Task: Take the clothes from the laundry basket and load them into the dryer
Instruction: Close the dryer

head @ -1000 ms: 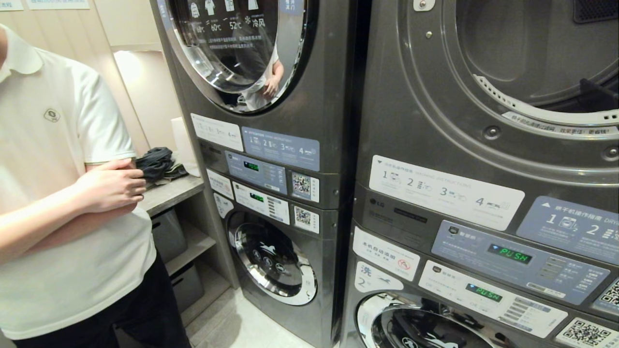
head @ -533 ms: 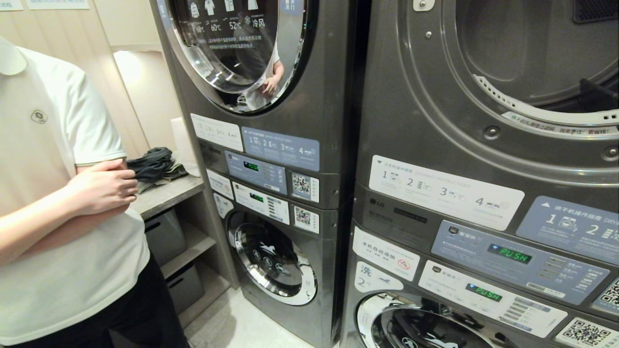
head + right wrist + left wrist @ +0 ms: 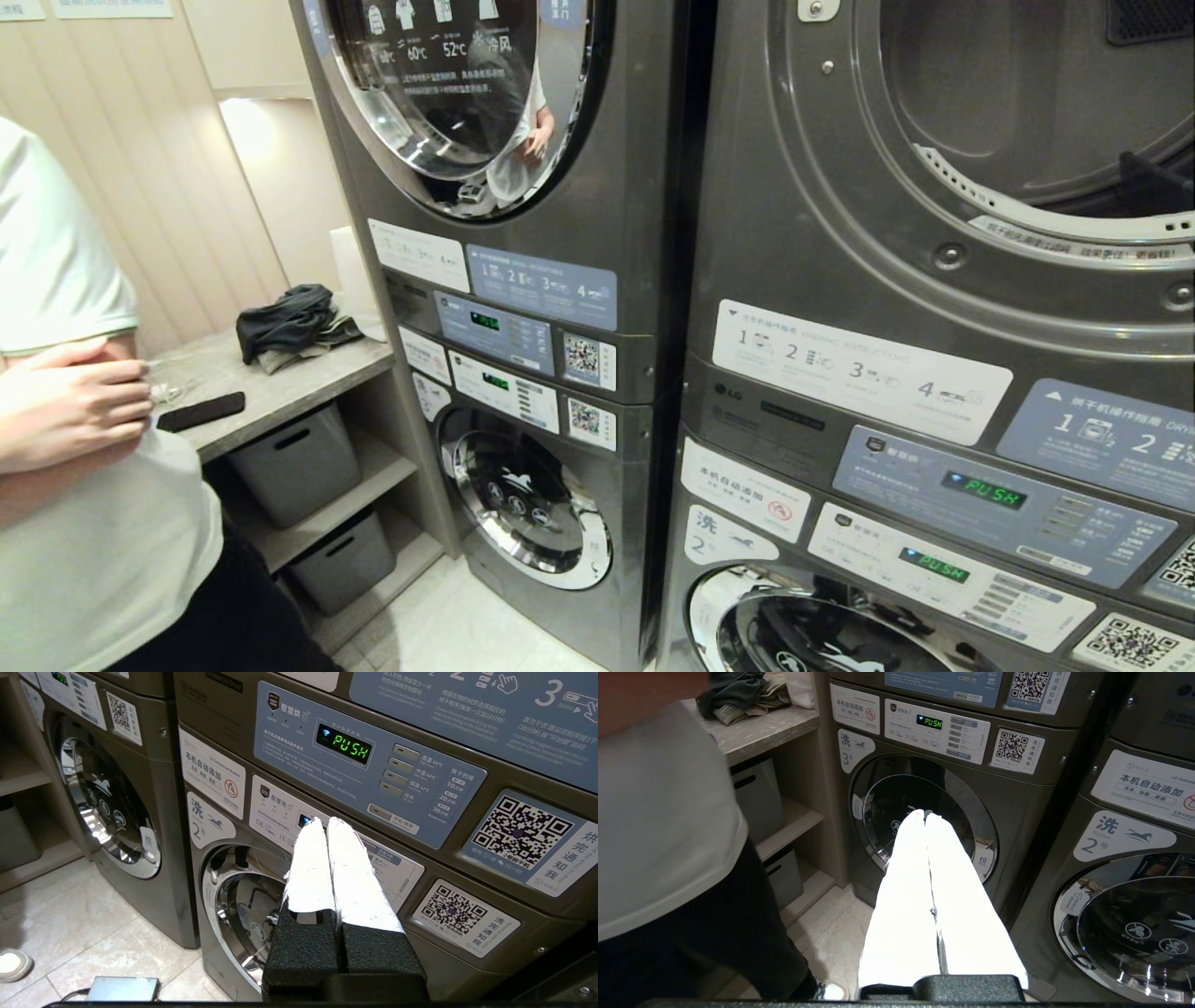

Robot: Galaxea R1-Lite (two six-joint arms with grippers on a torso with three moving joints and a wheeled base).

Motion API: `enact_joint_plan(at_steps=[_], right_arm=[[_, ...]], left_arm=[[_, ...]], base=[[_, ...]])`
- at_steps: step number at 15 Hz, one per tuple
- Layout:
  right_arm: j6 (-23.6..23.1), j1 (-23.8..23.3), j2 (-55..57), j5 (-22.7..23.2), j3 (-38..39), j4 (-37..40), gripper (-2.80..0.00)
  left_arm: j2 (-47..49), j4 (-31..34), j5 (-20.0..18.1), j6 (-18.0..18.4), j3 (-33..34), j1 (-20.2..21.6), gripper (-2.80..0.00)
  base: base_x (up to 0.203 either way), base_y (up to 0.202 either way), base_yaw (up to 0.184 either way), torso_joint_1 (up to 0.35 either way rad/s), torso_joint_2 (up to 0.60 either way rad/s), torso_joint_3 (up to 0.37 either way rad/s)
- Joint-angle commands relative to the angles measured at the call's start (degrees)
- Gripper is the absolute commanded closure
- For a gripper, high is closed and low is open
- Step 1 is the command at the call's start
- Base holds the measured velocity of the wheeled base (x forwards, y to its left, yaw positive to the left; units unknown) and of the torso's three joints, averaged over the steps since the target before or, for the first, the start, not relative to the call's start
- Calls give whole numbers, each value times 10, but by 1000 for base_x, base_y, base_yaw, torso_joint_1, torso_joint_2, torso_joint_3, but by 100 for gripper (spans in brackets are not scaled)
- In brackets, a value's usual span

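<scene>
R claw (image 3: 325, 822) pressed together, empty, tips aimed at the washer control panel (image 3: 327, 844), w/ the "PUSH" display (image 3: 345, 743) just above them. L claw (image 3: 925, 814) also together, empty, facing a washer door (image 3: 924, 821). Open dryer drum (image 3: 1027, 103) sits higher up; grey laundry bins visible under the counter. Person (image 3: 84, 523) off to the L claw's side.

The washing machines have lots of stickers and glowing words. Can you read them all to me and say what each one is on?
"PUSH": green display on the dryer panel.
"洗 2号": label on the right-hand washer.
"洗 3号": label on the left-hand washer.
"LG": badge on the right-hand stack.
"1 2 3 4": instruction sticker.
QR codes: small print is unreadable.
</scene>
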State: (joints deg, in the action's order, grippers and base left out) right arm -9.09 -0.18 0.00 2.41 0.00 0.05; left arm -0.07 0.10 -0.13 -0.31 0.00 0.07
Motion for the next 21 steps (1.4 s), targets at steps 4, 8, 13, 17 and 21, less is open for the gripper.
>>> enact_joint_plan(at_steps=[4, 8, 13, 17, 21], right_arm=[[-2, 0, 1, 4, 0, 2, 0], [-1, 0, 1, 0, 0, 3, 0], [1, 0, 1, 1, 0, 3, 0], [2, 0, 1, 1, 0, 3, 0], [3, 0, 1, 0, 0, 3, 0]], left_arm=[[0, 0, 0, 0, 0, 0, 0], [0, 0, 0, 0, 1, 0, 0], [0, 0, 0, 0, 1, 0, 0], [0, 0, 0, 0, 0, 0, 0], [0, 0, 0, 0, 1, 0, 0]], base=[[0, 0, 0, 0, 0, 0], [2, 0, -58, 3, 3, 8], [1, 9, -176, 2, 3, 2], [2, 8, -176, 4, 2, 2], [0, 8, -172, 4, 3, 2]])
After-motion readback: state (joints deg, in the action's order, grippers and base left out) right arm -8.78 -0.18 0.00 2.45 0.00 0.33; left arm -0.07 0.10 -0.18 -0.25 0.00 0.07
